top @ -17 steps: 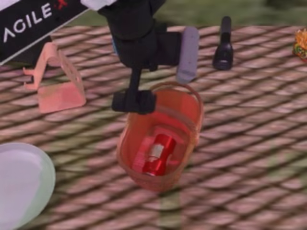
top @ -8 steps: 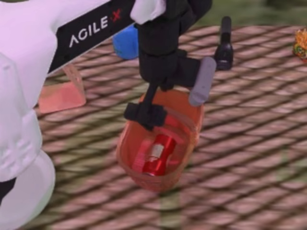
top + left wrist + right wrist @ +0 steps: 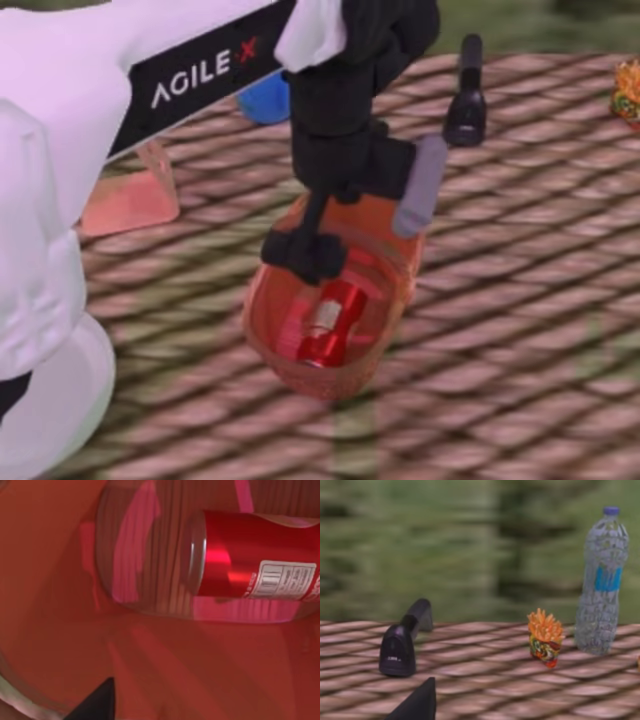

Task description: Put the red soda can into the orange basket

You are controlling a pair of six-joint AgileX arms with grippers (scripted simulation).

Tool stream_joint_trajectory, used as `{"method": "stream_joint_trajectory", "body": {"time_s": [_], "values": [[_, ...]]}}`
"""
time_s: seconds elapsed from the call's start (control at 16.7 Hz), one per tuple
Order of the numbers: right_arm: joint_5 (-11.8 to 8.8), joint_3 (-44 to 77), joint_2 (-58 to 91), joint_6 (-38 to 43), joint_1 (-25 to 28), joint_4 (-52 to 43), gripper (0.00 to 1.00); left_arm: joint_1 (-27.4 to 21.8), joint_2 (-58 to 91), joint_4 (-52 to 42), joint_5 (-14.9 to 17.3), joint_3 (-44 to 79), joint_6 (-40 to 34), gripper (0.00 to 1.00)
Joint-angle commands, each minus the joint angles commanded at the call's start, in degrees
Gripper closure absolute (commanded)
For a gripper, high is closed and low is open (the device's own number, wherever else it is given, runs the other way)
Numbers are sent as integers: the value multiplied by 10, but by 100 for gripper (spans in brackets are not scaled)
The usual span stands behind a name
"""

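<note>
Inside the basket (image 3: 262, 318), the can (image 3: 328, 321) lies on its side; my left end effector (image 3: 305, 255) hangs above the rim, fingers' spread not discernible.

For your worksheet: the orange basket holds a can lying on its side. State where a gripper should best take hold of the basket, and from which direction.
Probably the arched handle of the orange basket, approached from above: it spans the open top, whereas the oval walls look too wide to straddle. The red soda can lies flat below it. The left gripper already hovers there.
</note>
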Motion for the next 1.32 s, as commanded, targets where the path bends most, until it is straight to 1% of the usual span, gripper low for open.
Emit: {"method": "stream_joint_trajectory", "body": {"time_s": [0.24, 1.02, 1.08, 1.32], "values": [[0, 0, 0, 0, 0, 0, 0, 0, 0, 3, 0, -3, 0, 0], [0, 0, 0, 0, 0, 0, 0, 0, 0, 3, 0, -3, 0, 98], [0, 0, 0, 0, 0, 0, 0, 0, 0, 3, 0, -3, 0, 100], [0, 0, 0, 0, 0, 0, 0, 0, 0, 3, 0, -3, 0, 100]]}}
